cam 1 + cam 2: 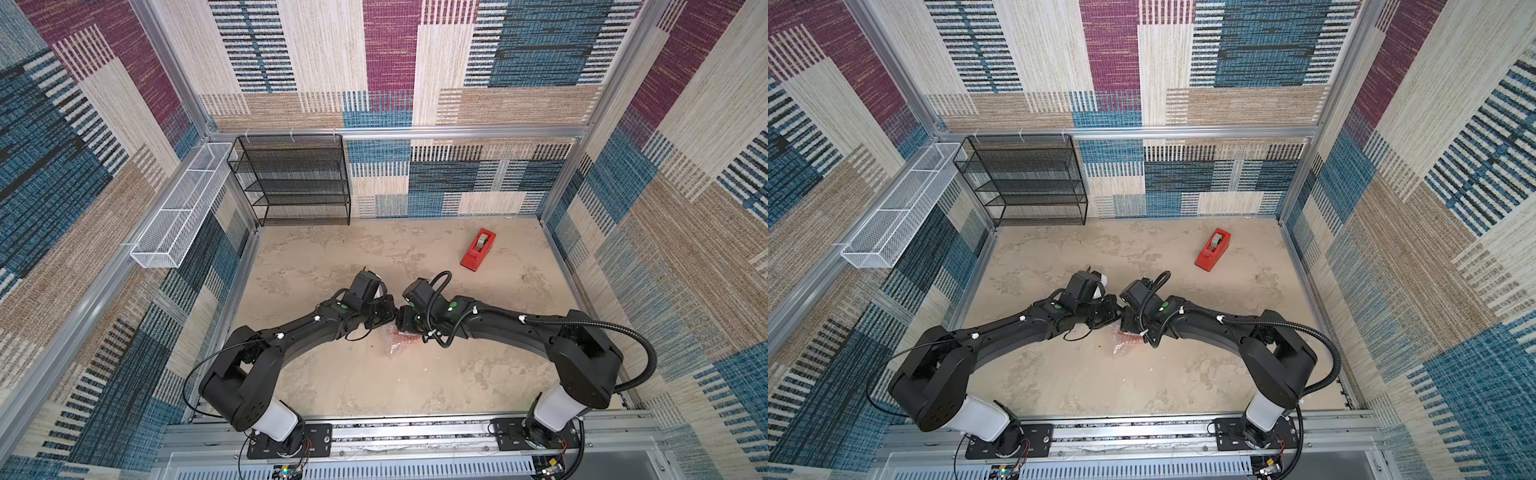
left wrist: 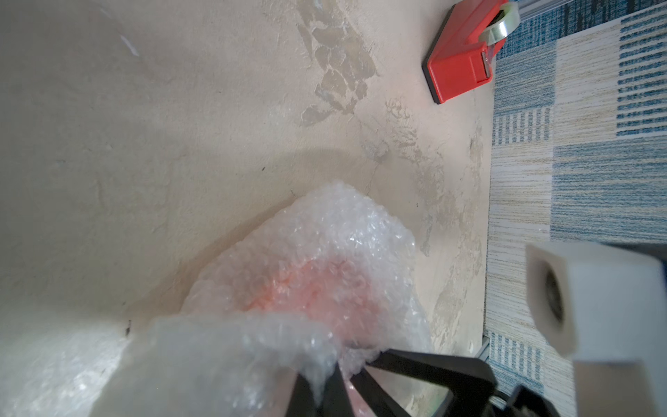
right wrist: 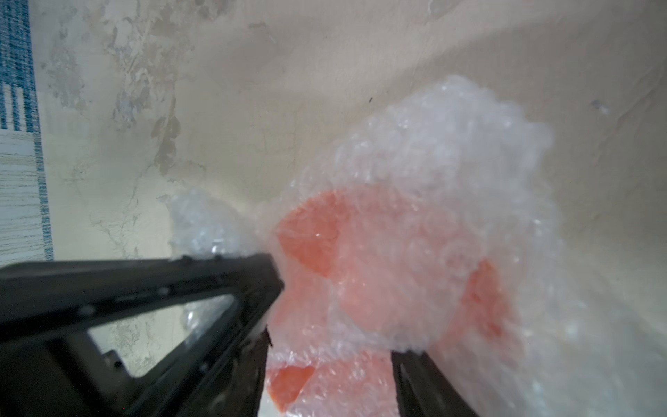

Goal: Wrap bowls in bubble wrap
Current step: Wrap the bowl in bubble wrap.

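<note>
The orange bowl (image 3: 361, 274) sits bundled inside the clear bubble wrap (image 3: 433, 151) at the middle of the table. My right gripper (image 3: 337, 346) is part open at the near edge of the wrapped bowl, and both fingers touch the film. My left gripper (image 2: 319, 391) is shut on a raised fold of bubble wrap (image 2: 343, 231), and the bowl (image 2: 296, 289) shows as a faint orange blur behind it. In both top views the two wrists meet over the bundle and hide the fingertips. Only a corner of wrap (image 1: 392, 347) (image 1: 1121, 345) sticks out towards the front.
A red tape dispenser (image 1: 478, 249) (image 1: 1212, 248) (image 2: 462, 57) stands at the back right of the table. A black mesh shelf (image 1: 291, 178) stands against the back wall on the left. A white wire basket (image 1: 178, 208) hangs on the left wall.
</note>
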